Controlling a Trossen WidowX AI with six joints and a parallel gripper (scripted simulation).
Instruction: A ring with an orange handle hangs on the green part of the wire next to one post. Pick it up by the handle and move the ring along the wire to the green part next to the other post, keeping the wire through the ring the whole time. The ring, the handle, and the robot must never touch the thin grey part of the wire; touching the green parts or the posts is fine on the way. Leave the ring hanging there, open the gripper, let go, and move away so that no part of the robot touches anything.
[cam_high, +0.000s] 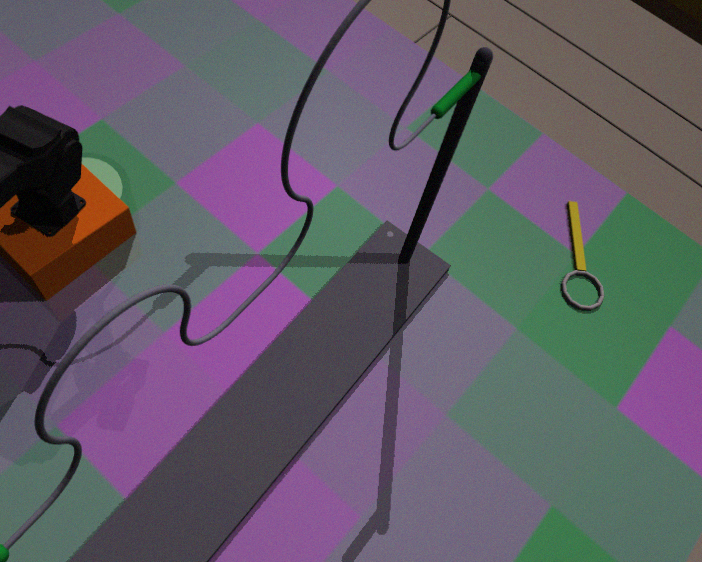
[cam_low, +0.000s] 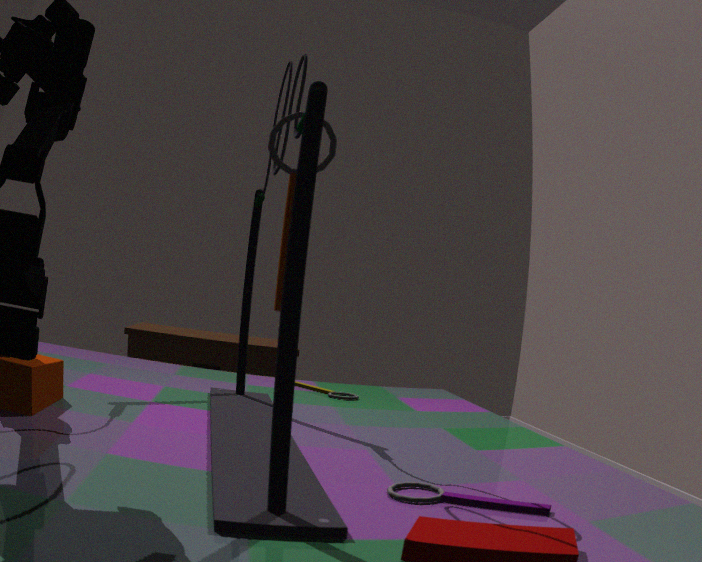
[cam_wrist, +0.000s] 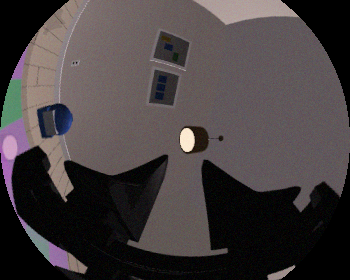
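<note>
Top view gives me the layout: the long grey base board (cam_high: 263, 398) runs diagonally, and the thin grey wire (cam_high: 286, 146) loops above it. At one end the wire reaches a dark post (cam_high: 436, 169) with a bare green sleeve (cam_high: 455, 92), which I take as the goal. The other green end (cam_high: 1, 552) only just shows at the frame's bottom-left corner.

My arm (cam_low: 35, 117) stands folded upright on its orange pedestal (cam_high: 87, 234), well apart from the wire rig.

In the exterior view, the ring (cam_low: 271, 142) hangs high beside the near post (cam_low: 295, 292). Its orange handle (cam_low: 285, 245) drops straight down behind that post. It is at its starting end, untouched.

Two decoy rings lie on the floor, one yellow-handled (cam_high: 576, 234) and one purple-handled (cam_low: 497, 501) next to a red block (cam_low: 491, 541).

Through the wrist camera the gripper (cam_wrist: 185, 161) points at a far wall. Its fingers are drawn partway in with a gap between them, and nothing is in that gap.

I judge this to be an early step: the arm has already begun to move. Next I need to spread the fingers wider and swing the arm toward the near post. I should come in low at the orange handle, below the grey curves, and clamp it without brushing the wire.
</note>
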